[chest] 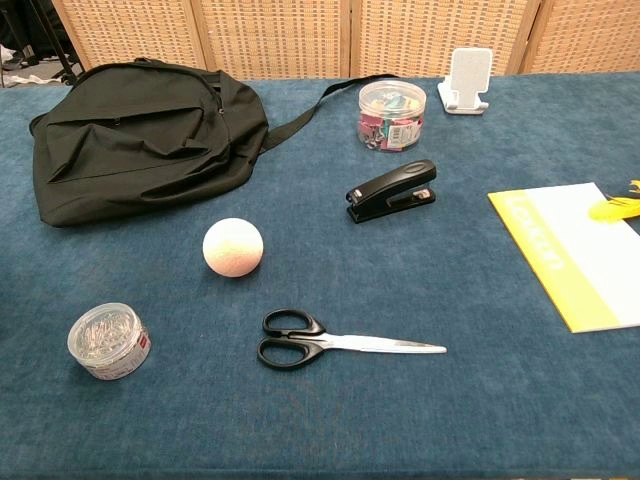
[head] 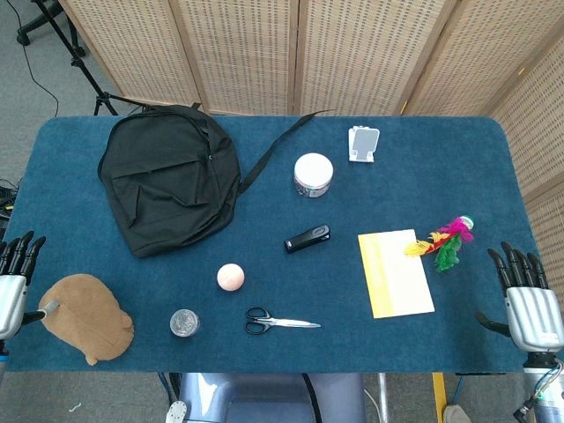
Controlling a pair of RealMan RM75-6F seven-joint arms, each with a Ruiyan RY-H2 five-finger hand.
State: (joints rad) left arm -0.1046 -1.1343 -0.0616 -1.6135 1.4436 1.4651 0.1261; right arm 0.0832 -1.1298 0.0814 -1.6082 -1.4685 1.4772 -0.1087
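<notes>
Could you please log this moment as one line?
left hand: open, beside brown hat | right hand: open, near yellow booklet | scissors: untouched

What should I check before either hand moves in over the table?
1. Left hand holds nothing, fingers apart: ok.
2. Right hand holds nothing, fingers apart: ok.
3. Brown cap apart from the left hand: cannot tell, they look very close.
4. Scissors lying flat, blades closed: ok.
5. Pale ball standing free of the black backpack: ok.
6. Feathered shuttlecock apart from the yellow booklet: not ok, feathers overlap its edge.
</notes>
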